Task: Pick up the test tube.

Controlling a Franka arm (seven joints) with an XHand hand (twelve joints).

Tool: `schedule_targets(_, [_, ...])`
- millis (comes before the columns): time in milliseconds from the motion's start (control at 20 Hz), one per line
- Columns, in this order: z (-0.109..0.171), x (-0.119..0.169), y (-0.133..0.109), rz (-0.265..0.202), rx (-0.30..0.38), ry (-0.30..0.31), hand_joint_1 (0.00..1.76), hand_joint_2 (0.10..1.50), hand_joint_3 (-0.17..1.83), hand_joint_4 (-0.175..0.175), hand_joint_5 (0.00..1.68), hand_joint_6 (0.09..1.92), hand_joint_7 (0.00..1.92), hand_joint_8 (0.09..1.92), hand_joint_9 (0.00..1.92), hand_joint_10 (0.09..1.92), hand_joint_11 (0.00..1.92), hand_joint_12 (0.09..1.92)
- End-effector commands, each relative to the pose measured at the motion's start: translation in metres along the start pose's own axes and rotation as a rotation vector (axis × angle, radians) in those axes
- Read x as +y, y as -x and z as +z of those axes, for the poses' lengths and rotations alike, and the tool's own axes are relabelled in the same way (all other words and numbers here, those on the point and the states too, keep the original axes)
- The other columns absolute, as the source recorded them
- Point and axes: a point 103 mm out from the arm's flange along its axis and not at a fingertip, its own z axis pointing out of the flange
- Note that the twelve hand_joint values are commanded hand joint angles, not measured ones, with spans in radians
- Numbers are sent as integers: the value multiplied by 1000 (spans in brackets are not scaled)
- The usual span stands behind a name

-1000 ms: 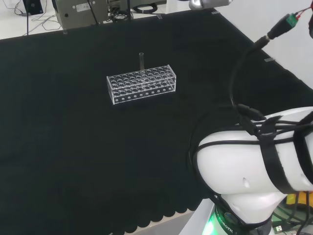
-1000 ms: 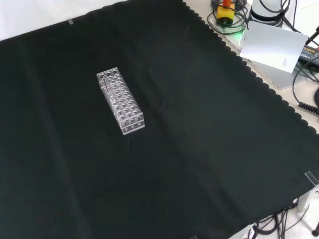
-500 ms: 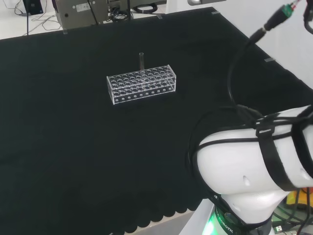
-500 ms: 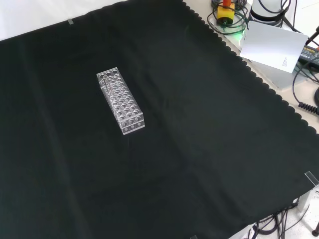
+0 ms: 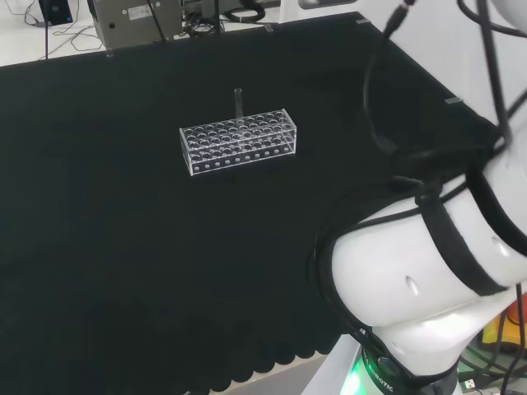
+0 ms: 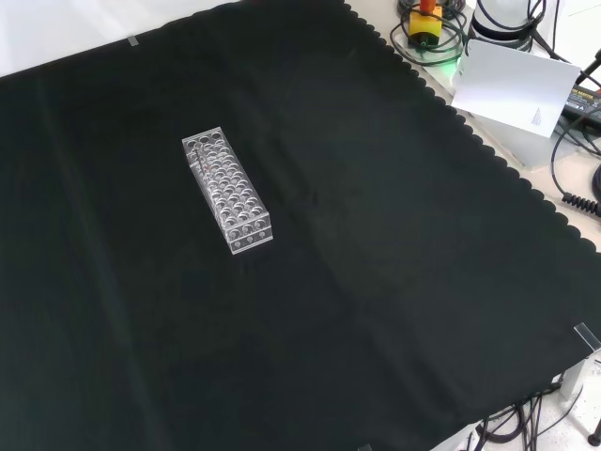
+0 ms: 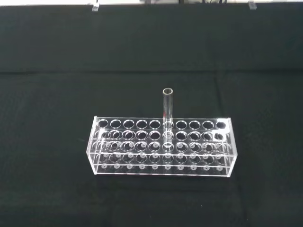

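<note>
Cloth (image 6: 376, 282), black, scallop-edged, under clear rack (image 6: 228, 192)

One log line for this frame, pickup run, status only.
phase: approach | test tube: upright in clear rack, far row in head view | hand: not on tube | cloth: rack alone | grasp: not yet done

Even overhead light, no hard shadows; black cloth (image 6: 376, 282) absorbs glare, clear rack (image 7: 161, 146) glints faintly, all sharp.

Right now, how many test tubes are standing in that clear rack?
1. The test tube stands upright in the rack's far row, near the middle of its length. The other holes look empty.
</note>
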Motion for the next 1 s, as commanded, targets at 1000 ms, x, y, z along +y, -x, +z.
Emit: schedule_targets(1000, [84, 156, 24, -9, 101, -258, 730, 1090, -175, -99, 297, 87, 226, 911, 244, 956, 136, 1580])
